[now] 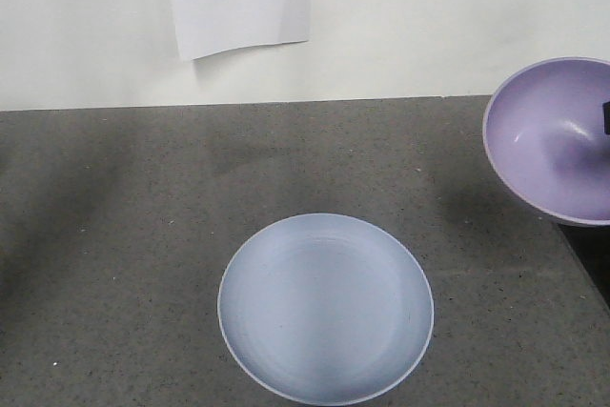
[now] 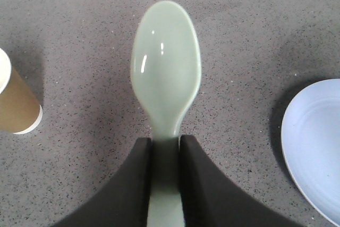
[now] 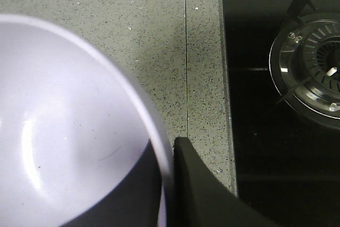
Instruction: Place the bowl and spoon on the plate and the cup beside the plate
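Items in my feeds, as I have them now:

1. Spoon: pale mint plastic, bowl-end forward. My left gripper is clamped narrow on the handle just behind the neck. The spoon is held above the speckled countertop, between cup and plate. I judge it light, stiff and glossy, so apt to twist in the pads. The flat handle is the right hold.

2. Bowl: glossy lavender, deep. It sits tilted at the right edge of the front view, apparently lifted clear of the counter. My right gripper pinches its rim, with one finger outside the wall and the other seemingly inside. I judge it light and rigid but slick. A one-sided rim grip lets it swing, so it needs slow handling.

3. Plate: pale blue, shallow, flat on the counter at front centre, nothing on it.

4. Cup: brown paper, upright, left of the spoon, well apart from the plate. It should crush easily, so I would grip it mid-wall, lightly.

5. Gas hob: black, beside the bowl.
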Robot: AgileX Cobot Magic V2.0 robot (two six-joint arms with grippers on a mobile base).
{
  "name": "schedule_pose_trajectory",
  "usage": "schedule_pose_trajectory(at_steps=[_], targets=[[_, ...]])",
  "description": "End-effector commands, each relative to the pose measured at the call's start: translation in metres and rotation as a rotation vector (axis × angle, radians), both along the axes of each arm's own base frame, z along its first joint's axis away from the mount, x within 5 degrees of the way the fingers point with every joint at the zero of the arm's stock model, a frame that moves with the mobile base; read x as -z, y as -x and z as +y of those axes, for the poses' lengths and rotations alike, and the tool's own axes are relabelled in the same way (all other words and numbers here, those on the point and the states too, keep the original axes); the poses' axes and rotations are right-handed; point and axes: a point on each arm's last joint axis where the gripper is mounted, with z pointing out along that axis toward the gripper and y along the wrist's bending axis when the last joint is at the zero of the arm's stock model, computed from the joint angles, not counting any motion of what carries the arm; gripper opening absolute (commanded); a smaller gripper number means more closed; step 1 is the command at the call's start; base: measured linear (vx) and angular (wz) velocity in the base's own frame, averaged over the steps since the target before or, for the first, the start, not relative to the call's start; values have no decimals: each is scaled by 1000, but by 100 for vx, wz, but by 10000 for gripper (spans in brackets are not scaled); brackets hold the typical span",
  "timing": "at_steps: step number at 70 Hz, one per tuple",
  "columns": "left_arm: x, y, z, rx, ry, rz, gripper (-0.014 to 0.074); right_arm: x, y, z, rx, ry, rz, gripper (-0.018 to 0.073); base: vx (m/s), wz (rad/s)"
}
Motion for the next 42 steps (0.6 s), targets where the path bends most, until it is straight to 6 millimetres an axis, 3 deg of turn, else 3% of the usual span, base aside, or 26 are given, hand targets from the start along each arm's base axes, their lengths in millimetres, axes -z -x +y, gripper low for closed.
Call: schedule_pose_trajectory(at_steps=[1,42], targets=[[-13,1,-1,1,25,-86,-6,-16,3,0,0,-2,-105,-10,2,0],[-13,1,-1,1,25,-86,-6,-16,3,0,0,-2,-105,-10,0,0]])
